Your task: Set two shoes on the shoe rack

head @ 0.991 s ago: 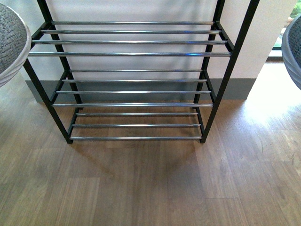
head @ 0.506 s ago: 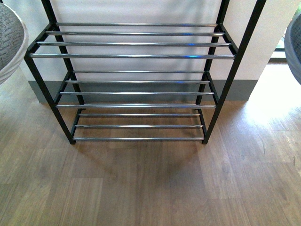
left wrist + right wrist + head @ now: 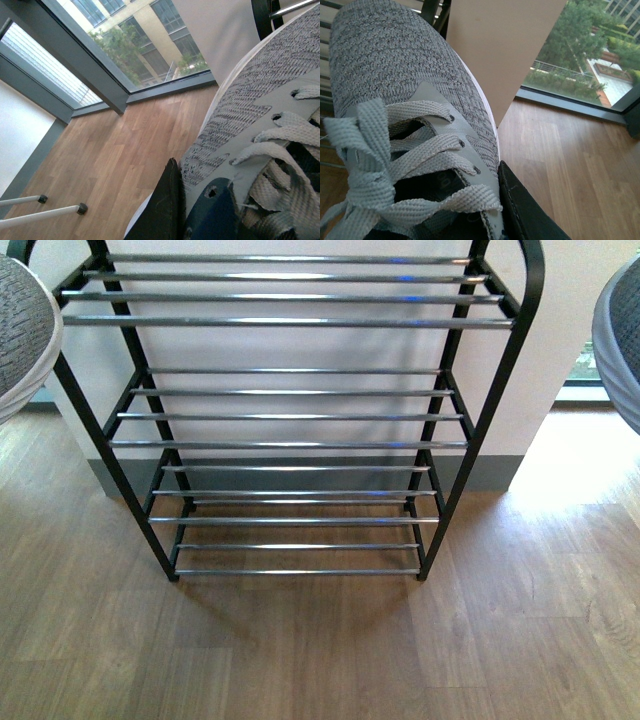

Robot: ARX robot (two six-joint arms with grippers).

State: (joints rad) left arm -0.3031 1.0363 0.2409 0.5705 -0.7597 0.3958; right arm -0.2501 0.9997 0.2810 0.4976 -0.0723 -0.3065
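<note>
The shoe rack (image 3: 290, 445) stands straight ahead against the wall, black frame with silver bar shelves, and nothing lies on any tier in view. At the left edge of the front view the toe of one grey knit shoe (image 3: 20, 330) hangs in the air at top-shelf height. The other shoe (image 3: 620, 340) shows its toe at the right edge. Neither arm shows there. My left gripper (image 3: 187, 215) is shut on its shoe (image 3: 260, 95) at the laces, one black finger (image 3: 162, 210) against the side. My right gripper (image 3: 470, 220) is shut on its shoe (image 3: 395, 75), black finger (image 3: 520, 210) pressed to the eyelets.
Wooden floor (image 3: 320, 650) stretches in front of the rack. A white wall with grey skirting (image 3: 490, 472) lies behind it. A low window (image 3: 590, 370) opens at the right. White legs with black feet (image 3: 80, 208) stand on the floor in the left wrist view.
The rack now sits lower in the front view, with its top tier and rounded corners showing. Both shoe toes stay at the picture's edges, still held.
</note>
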